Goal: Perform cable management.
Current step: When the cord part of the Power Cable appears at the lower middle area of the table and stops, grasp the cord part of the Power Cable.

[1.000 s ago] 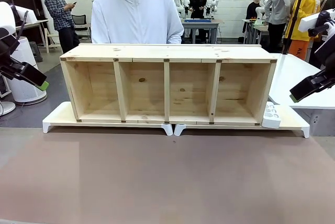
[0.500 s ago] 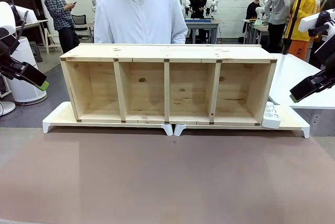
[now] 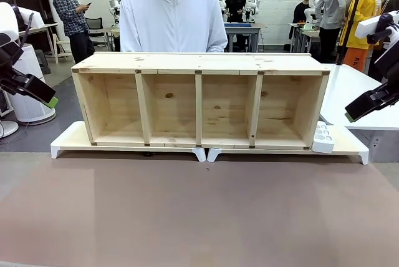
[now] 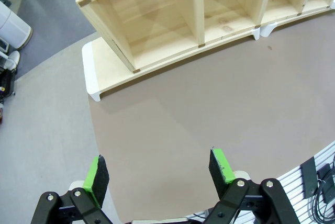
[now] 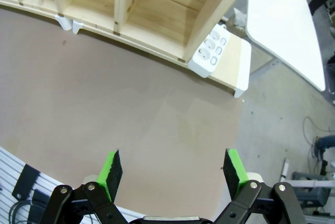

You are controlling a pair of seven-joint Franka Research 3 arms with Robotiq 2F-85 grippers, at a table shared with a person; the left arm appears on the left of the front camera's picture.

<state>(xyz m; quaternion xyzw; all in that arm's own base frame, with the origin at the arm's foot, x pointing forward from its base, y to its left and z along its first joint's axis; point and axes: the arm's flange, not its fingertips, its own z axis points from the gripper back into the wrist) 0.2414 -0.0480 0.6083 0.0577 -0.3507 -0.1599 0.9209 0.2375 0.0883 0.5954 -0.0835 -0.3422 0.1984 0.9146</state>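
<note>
Hovering above the tabletop (image 4: 183,130) with left gripper (image 4: 159,174) and right gripper (image 5: 172,169) both spread wide, holding nothing. Seems not started: all tidying by the wooden shelf (image 3: 199,62) left.

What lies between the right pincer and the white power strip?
The stretch is bare. In the right wrist view, plain brown tabletop runs from the open right pincer to the power strip beside the wooden shelf.

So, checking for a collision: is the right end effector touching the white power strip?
Apart. The right wrist view shows bare table between the right end effector and the power strip.
</note>
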